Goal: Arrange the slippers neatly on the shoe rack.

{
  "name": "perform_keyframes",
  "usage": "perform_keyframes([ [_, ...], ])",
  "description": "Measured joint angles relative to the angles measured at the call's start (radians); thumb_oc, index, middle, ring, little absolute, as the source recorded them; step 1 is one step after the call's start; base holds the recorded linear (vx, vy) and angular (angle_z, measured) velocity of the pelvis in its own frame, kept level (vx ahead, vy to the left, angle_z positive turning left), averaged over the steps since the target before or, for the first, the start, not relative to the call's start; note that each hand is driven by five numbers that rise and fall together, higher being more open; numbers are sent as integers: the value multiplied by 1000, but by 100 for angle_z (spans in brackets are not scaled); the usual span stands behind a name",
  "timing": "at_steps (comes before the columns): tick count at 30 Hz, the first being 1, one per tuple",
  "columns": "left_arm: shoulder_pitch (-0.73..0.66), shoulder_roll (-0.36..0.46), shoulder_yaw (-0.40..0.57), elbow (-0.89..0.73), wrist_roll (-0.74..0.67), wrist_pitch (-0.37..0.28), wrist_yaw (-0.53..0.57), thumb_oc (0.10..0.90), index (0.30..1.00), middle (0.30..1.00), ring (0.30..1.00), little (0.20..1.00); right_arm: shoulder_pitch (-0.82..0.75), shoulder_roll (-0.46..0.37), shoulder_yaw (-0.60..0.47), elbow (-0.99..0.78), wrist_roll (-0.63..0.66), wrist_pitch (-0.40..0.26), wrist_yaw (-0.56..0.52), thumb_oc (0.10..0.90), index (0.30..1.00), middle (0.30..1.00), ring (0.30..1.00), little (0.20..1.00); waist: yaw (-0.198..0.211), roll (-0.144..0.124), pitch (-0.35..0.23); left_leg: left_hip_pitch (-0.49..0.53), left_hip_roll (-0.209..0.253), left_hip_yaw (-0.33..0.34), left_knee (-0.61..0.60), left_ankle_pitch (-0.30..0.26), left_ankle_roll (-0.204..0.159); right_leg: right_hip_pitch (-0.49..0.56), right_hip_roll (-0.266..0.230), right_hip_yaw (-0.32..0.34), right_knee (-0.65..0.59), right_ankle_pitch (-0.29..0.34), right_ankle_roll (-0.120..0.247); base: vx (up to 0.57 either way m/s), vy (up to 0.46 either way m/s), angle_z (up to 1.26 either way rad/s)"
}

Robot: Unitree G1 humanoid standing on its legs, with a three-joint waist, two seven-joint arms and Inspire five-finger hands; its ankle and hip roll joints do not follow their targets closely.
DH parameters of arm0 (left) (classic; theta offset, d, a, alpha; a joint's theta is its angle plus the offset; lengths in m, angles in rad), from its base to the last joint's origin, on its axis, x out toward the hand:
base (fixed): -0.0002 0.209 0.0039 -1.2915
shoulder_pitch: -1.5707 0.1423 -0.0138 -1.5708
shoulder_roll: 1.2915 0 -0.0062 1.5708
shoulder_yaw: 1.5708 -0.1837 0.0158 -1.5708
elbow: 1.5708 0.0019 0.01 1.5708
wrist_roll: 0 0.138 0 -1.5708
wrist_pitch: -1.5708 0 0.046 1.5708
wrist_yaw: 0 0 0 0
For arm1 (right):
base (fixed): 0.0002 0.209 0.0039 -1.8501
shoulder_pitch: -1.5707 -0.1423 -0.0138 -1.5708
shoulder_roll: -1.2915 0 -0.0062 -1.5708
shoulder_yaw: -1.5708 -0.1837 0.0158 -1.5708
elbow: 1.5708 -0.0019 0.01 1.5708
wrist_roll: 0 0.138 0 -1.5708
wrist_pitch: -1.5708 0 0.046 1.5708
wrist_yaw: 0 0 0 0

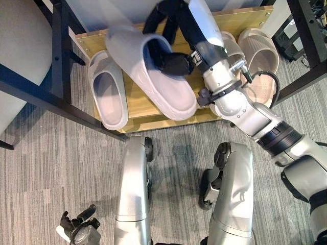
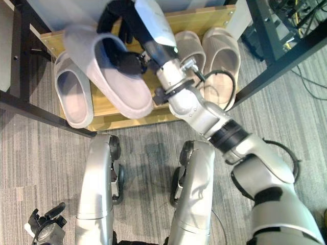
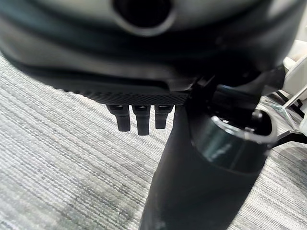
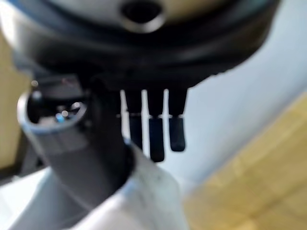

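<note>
The right hand (image 1: 173,64) grips a white slipper (image 1: 153,76) by its upper, thumb inside the opening and fingers (image 4: 156,129) curled over the strap, holding it above the wooden shoe rack (image 1: 240,18). The slipper's long axis lies slanted across the bare gap between its white mate (image 1: 109,92) and the beige pair (image 1: 248,58), so it needs turning parallel before lowering. The left hand (image 1: 76,227) hangs low over the carpet, fingers spread open, holding nothing.

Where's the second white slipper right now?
The second white slipper is in the right hand, held above the shoe rack, beside the shelved white slipper.
</note>
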State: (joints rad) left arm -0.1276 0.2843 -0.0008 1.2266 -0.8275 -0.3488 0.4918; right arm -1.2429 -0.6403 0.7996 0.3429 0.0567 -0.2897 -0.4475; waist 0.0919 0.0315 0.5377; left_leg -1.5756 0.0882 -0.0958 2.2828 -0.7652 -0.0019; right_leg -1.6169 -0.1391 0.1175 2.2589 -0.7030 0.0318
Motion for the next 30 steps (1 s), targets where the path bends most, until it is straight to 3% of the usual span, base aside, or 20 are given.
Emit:
perform_keyframes([
  [10, -2, -3, -38, -4, -36, 0, -9, 800, 900, 900, 900, 900, -14, 2, 1, 45, 20, 0, 0, 400, 300, 300, 300, 300, 6, -9, 4, 0, 1, 1, 4, -1, 1, 3, 6, 1, -1, 0, 0, 0, 0, 0],
  [25, 101, -4, -35, -50, -58, -6, -89, 800, 900, 900, 900, 900, 3, -19, -1, 114, 81, -1, 30, 400, 300, 300, 300, 300, 5, -11, 5, 0, 2, -6, 20, -10, -14, -3, 16, 2, 14, 0, 1, -3, 5, -1],
  [26, 101, -4, -34, -50, -63, -6, -89, 800, 900, 900, 900, 900, 6, -19, -1, 114, 83, -1, 31, 488, 432, 432, 432, 432, 5, -11, 5, 0, 2, -5, 20, -10, -15, -4, 16, 2, 15, 0, 1, 0, 0, 0],
  [27, 101, -3, -34, -50, -66, -6, -89, 800, 900, 900, 900, 900, 8, -19, -1, 114, 85, -1, 31, 488, 432, 432, 432, 432, 5, -11, 5, 1, 2, -5, 20, -10, -15, -4, 16, 2, 15, 0, 2, 0, 0, 0],
  [28, 102, -4, -33, -49, -70, -6, -89, 800, 900, 900, 900, 900, 11, -18, -2, 114, 90, -1, 34, 595, 592, 592, 592, 592, 6, -11, 5, 1, 2, -5, 20, -10, -15, -4, 16, 3, 16, -1, 2, 0, 0, 0],
  [29, 102, -4, -33, -49, -74, -6, -89, 800, 900, 900, 900, 900, 13, -18, -2, 114, 100, -2, 38, 800, 900, 900, 900, 900, 6, -11, 5, 1, 2, -5, 20, -10, -15, -4, 16, 3, 16, -1, 3, 0, 0, 0],
  [30, 102, -4, -33, -49, -75, -6, -89, 800, 900, 900, 900, 900, 19, -18, -2, 114, 117, -2, 49, 800, 900, 900, 900, 900, 6, -11, 5, 1, 2, -5, 20, -10, -15, -4, 16, 4, 17, -2, 5, 0, 0, 0],
])
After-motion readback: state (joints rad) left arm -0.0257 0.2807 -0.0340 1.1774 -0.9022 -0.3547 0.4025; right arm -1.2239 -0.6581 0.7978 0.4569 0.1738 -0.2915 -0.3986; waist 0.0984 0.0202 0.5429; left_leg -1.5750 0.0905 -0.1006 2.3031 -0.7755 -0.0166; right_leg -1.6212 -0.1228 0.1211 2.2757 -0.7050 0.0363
